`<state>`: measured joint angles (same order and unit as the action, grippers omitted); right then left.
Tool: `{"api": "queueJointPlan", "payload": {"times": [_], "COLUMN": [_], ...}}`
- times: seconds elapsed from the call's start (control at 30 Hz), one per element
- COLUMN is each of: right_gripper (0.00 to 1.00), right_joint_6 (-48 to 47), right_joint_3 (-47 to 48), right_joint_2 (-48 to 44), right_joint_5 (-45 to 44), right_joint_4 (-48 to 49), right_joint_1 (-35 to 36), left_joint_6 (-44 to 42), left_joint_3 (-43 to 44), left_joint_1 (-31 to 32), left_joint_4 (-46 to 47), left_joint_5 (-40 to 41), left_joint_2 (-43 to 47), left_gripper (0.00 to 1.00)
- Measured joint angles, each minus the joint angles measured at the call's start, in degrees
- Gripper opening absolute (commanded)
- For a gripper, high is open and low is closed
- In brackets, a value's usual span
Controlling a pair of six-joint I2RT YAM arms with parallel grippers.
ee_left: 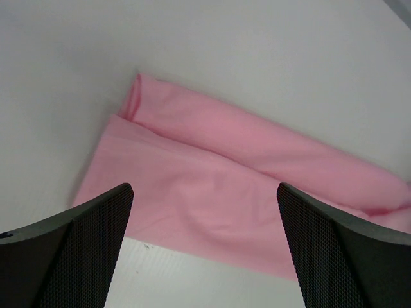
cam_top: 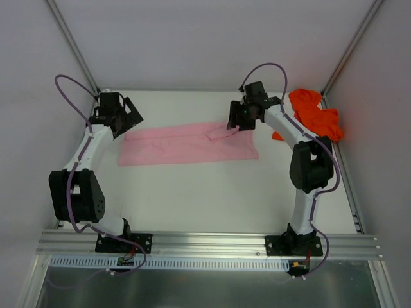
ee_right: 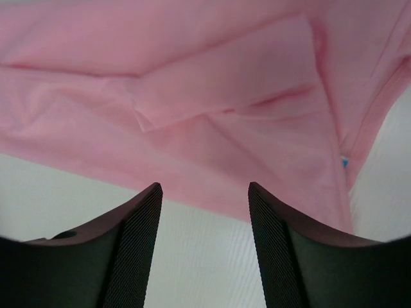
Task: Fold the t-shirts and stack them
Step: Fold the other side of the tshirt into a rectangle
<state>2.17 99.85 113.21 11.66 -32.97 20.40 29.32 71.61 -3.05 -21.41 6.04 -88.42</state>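
Aluminium rail point(cam_top: 205, 242) runs across the near edge, with both arm bases bolted to it. Beyond it, the white tabletop point(cam_top: 192, 199) carries the pink t-shirt point(cam_top: 186, 149), folded into a long flat band. Its long axis runs left to right, nearly parallel to the rail. The near edge is straight, and the far edge slants slightly farther away toward the right. The band lies between the two arms, nearer the back wall than the rail.

At its far-left corner hangs the left pincer point(cam_top: 128, 119), fingers spread wide with nothing between them. Its wrist camera looks down on the band's narrow left end, where a lengthwise fold shows as a soft ridge.

At the far-right corner sits the right pincer point(cam_top: 236, 122), jaws parted less widely than the left's and holding nothing. The gap between the fingers shows bare tabletop, with pink cloth just beyond. A narrow flap point(cam_top: 221, 135) of the same shirt lies on top of the band and reaches toward this pincer. Whether they touch cannot be told from above.

Farthest back, in the right corner, the orange-red t-shirt point(cam_top: 314, 112) lies crumpled in a heap apart from the pink one, pointing no clear way.
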Motion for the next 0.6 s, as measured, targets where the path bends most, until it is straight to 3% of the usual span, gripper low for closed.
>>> {"api": "queueJointPlan", "payload": {"times": [0.13,0.27,0.6], "right_gripper": [0.46,0.38,0.27], "right_joint_6": [1.86,2.36,1.77], "right_joint_3": [-6.93,-7.54,0.63], "right_joint_2": [0.50,1.70,10.78], "right_joint_5": [-0.11,-0.76,-3.61], "right_joint_4": [-0.17,1.27,2.29], "right_joint_1": [2.71,4.66,4.55], "left_joint_6": [0.22,0.28,0.28], "left_joint_3": [-5.22,-9.40,-9.92], "left_joint_1": [3.96,5.31,5.31], "left_joint_4": [1.29,1.53,3.54], "left_joint_5": [-3.08,-5.35,-6.67], "left_joint_2": [1.81,1.75,-1.16], "left_gripper": [0.93,0.94,0.94]}}
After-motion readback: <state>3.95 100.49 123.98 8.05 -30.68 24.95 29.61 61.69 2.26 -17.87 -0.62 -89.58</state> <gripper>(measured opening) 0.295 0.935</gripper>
